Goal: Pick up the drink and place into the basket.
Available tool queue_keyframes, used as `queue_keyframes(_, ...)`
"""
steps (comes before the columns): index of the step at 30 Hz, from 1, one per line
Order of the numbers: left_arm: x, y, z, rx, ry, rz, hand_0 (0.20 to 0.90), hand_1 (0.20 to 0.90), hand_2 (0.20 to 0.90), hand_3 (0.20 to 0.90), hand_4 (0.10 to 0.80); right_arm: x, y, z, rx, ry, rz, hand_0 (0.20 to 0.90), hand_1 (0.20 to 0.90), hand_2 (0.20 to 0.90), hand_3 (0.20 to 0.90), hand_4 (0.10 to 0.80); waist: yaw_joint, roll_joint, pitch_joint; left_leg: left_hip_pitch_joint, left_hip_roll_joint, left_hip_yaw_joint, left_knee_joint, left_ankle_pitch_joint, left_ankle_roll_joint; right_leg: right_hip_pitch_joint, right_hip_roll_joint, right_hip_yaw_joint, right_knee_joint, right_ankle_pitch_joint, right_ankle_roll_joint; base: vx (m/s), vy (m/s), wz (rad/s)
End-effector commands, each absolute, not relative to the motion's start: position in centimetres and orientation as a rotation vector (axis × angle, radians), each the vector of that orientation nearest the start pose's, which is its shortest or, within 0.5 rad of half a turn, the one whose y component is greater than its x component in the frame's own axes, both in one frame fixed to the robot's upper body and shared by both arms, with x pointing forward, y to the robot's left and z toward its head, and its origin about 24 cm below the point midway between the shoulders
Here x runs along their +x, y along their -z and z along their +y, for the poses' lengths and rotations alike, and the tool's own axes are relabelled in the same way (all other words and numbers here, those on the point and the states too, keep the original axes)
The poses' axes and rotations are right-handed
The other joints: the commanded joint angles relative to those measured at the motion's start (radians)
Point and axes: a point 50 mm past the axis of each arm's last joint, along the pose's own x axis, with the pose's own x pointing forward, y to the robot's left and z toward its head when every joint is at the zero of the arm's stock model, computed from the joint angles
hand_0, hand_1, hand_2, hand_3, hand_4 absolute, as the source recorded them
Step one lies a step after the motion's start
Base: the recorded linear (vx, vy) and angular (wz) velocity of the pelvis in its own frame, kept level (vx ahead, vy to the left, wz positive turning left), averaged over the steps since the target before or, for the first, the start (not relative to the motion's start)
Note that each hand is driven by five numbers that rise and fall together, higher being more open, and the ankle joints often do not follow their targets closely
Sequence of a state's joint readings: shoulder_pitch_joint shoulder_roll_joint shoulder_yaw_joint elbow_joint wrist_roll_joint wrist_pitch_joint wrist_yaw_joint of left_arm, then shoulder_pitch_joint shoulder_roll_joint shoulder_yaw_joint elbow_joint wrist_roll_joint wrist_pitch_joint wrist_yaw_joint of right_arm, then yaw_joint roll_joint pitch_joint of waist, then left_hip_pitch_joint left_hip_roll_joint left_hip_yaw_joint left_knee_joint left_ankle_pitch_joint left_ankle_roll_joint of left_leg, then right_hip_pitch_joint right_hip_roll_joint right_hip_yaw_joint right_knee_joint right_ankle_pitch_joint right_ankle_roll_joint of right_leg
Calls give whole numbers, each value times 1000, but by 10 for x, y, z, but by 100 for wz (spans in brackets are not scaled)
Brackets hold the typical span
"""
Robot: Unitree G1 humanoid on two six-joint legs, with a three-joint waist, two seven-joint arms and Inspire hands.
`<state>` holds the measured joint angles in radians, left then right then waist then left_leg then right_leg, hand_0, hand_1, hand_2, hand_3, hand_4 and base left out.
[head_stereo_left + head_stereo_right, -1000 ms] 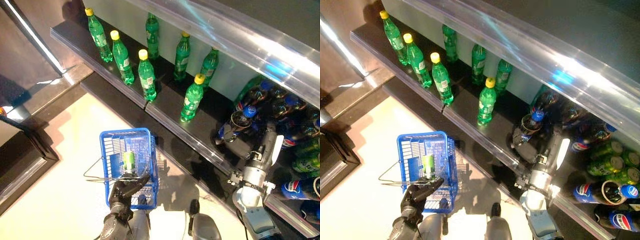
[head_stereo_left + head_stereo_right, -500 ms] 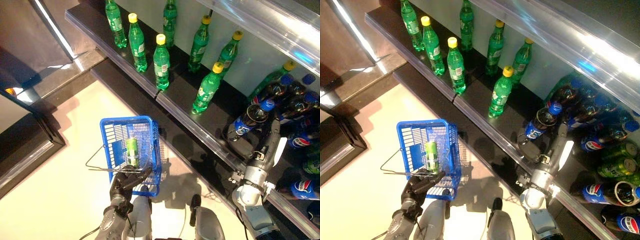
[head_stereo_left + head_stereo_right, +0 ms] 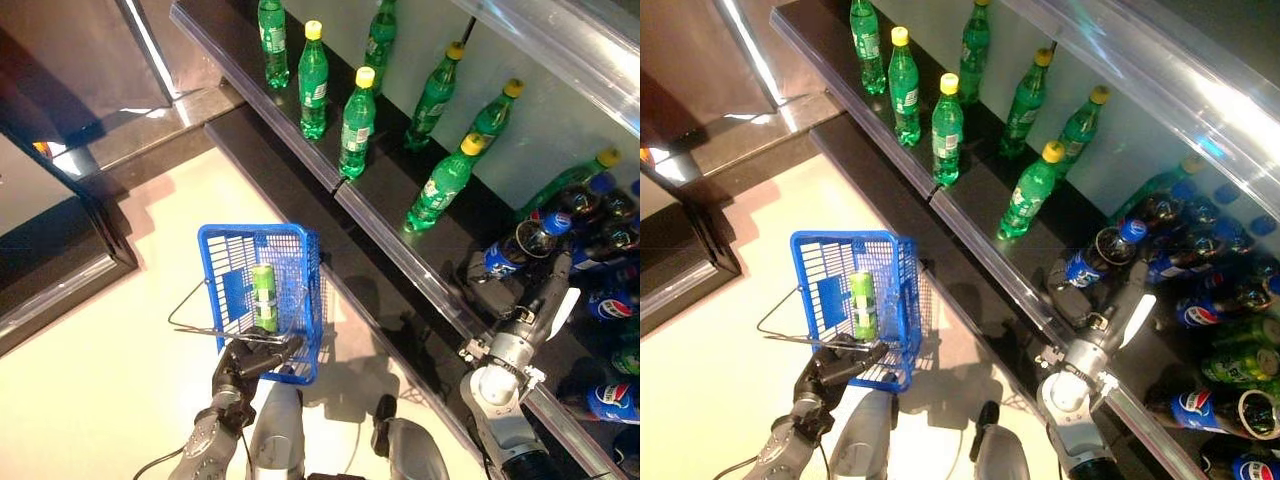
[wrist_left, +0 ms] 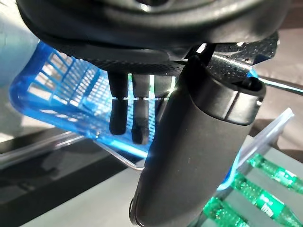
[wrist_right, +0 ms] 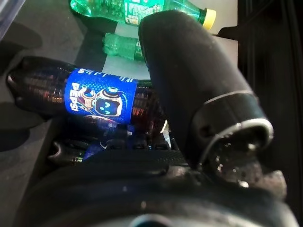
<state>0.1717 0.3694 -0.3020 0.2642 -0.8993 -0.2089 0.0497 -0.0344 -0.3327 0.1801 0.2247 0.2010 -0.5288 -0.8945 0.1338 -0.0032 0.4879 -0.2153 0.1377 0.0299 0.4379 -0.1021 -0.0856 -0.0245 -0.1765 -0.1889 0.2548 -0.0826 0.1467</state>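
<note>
We can make out lettering in one place only: white letters beside a cartoon figure on the blue label of the dark bottle (image 5: pixel 99 97). The green bottles (image 3: pixel 357 125) on the shelf (image 3: pixel 390 235) and the green drink (image 3: pixel 263 297) in the basket (image 3: pixel 225 240) carry labels too small for us to read.

The right hand's (image 5: pixel 203 109) fingers are open beside the dark cola bottle with a blue label (image 5: pixel 90 94). The clear plastic upper shelf edge (image 3: pixel 1160 75) cuts off the blue-capped bottles behind.
</note>
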Motion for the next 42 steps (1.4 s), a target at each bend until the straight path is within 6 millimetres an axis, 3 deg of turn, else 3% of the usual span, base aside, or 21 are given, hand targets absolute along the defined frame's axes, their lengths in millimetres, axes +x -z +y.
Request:
queue_keyframes(1,192,-9,202,-362,100,85,300,300,300,200,100,243,-82,-234,123,809,-524,900,900,900,900,800,29,2,-61,-117,28,-50,132,71,-73,3,-19,-26,-27,136,68,-29,-55,2)
queue_keyframes(10,215,-28,203,-343,120,-2,300,300,300,200,100,259,-100,-227,169,830,-616,900,900,900,900,800,22,14,6,-159,13,-82,84,71,-83,-68,-7,-18,-34,154,76,-118,-71,-1)
queue_keyframes(16,230,-39,201,-337,125,-63,300,300,300,200,100,270,-119,-227,207,848,-691,900,900,900,900,800,13,17,32,-217,1,-106,62,81,-90,-124,7,-18,-52,157,66,-154,-58,-4)
queue_keyframes(26,229,-38,200,-325,143,-44,300,300,300,200,100,270,-127,-236,218,868,-721,900,900,900,900,800,14,28,32,-216,0,-118,60,102,-99,-110,19,-22,-63,150,52,4,-44,-2)
queue_keyframes(32,226,-34,200,-324,153,-17,300,300,300,200,100,268,-128,-248,317,864,-719,900,900,900,900,800,18,42,32,-186,5,-120,53,115,-109,-82,21,-27,-66,143,49,42,-21,1)
queue_keyframes(33,226,-33,200,-324,152,-13,300,300,300,200,100,267,-127,-249,335,857,-721,869,869,869,864,764,19,43,32,-179,6,-121,50,117,-110,-77,22,-28,-66,142,49,50,-25,0)
queue_keyframes(34,225,-32,200,-323,153,-7,300,300,300,200,100,266,-126,-250,369,850,-723,639,639,639,595,495,20,45,32,-171,7,-122,47,121,-112,-70,24,-29,-65,140,49,57,-31,0)
queue_keyframes(35,224,-31,200,-322,154,-2,300,300,300,200,100,266,-127,-251,386,847,-723,300,300,300,200,100,20,45,32,-164,8,-122,45,123,-114,-64,25,-30,-65,138,49,49,-27,-1)
queue_keyframes(42,221,-27,200,-320,164,24,300,300,300,200,100,264,-125,-252,374,827,-719,300,300,300,200,100,28,52,26,-104,15,-118,28,136,-122,-22,33,-36,-60,131,54,75,-18,0)
